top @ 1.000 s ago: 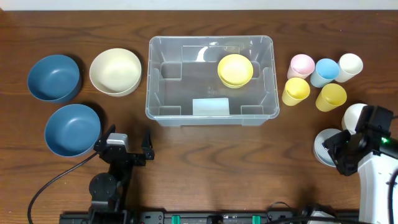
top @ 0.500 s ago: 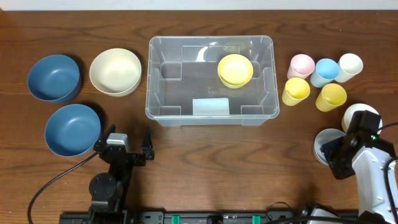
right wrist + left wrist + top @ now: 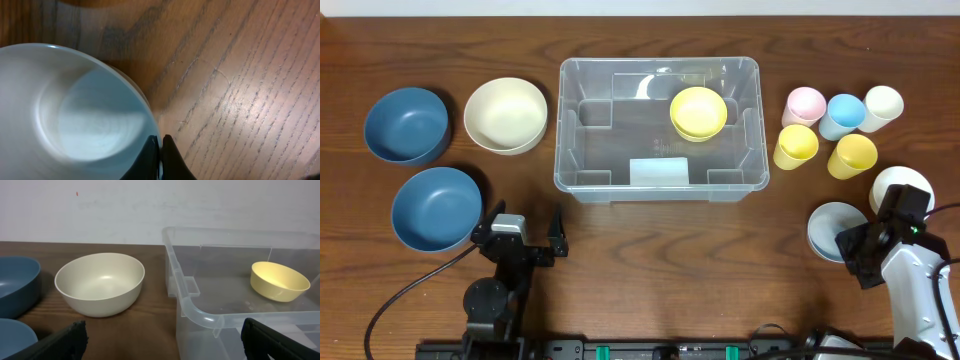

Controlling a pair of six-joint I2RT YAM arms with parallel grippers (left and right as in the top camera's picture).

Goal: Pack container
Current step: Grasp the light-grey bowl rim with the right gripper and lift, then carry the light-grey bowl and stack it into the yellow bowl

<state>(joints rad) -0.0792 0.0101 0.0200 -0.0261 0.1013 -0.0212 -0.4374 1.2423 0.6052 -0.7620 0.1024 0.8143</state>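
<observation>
At the middle of the desk (image 3: 700, 270) stands the container (image 3: 582, 190), clear-walled, with a yellow bowl (image 3: 698, 112) sitting inside near its far right corner. Low on the right, the right pincer (image 3: 850, 245) is pinched narrow on the rim of a pale blue bowl (image 3: 828, 226) (the wrist view shows both fingertips (image 3: 168, 150) closed on that edge), and a white bowl (image 3: 898, 184) lies just beside it. Near the front left, the left pincer (image 3: 528, 222) stands wide and holds nothing. Left of the container rest a cream bowl (image 3: 505, 115) and two dark blue bowls (image 3: 407, 125).
</observation>
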